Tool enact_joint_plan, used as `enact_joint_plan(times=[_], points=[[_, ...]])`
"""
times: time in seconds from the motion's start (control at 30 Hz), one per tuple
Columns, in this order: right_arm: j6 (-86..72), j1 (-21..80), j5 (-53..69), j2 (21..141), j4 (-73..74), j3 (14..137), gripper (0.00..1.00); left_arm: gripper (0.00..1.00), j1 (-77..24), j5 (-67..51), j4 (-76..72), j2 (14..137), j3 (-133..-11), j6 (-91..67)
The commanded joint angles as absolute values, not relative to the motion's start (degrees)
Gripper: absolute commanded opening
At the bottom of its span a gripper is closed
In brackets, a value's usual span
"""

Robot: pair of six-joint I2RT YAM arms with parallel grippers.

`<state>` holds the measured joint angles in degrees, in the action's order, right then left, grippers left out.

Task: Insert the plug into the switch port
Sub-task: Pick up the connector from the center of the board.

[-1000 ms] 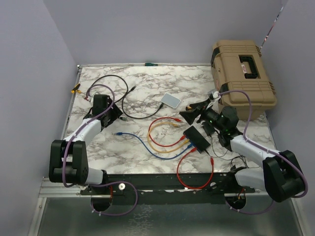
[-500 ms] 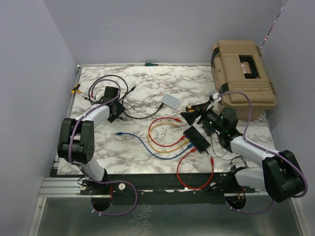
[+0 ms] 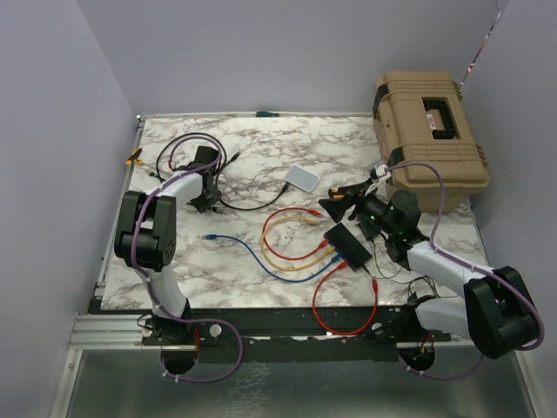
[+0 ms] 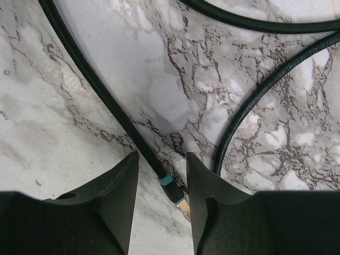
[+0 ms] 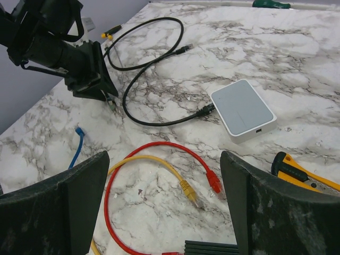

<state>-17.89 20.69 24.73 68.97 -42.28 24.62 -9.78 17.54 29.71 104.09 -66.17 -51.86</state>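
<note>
The left gripper (image 4: 162, 162), jaws parted, straddles a thin black rubbery cable (image 4: 101, 90), with its teal-collared, clear-tipped plug (image 4: 179, 197) lying between the fingers; neither finger visibly touches it. The cable's long axis runs 11 to 5 o'clock, tip toward 5. The flat black rectangular switch (image 3: 346, 246) lies on the glossy veined marble table (image 3: 261, 148), well apart at 4 o'clock overhead (right arm nearer). The right gripper (image 5: 164, 159) is spread wide and empty.

The top camera looks down from six o'clock over the table (image 3: 261, 148); the left wrist view hugs the black cable (image 4: 106, 101); the right wrist view, facing ten o'clock, shares it.
</note>
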Motion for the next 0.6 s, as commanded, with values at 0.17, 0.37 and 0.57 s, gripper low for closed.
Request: enact_joint_plan(times=[0.17,0.37,0.57], points=[[-17.1,20.9,24.9,69.3,-41.6,24.3,0.89,0.28,-10.1,15.8,31.9,104.0,-61.1,-55.1],[-17.7,20.9,25.9,70.0,-42.1,24.4,0.89,0.16,-10.1,14.1,31.9,100.8,-57.9,-55.5],[-18.0,21.0,28.4,71.2,-42.9,24.9,0.88,0.05,-10.1,11.1,28.7,96.1,-53.9,-56.6]])
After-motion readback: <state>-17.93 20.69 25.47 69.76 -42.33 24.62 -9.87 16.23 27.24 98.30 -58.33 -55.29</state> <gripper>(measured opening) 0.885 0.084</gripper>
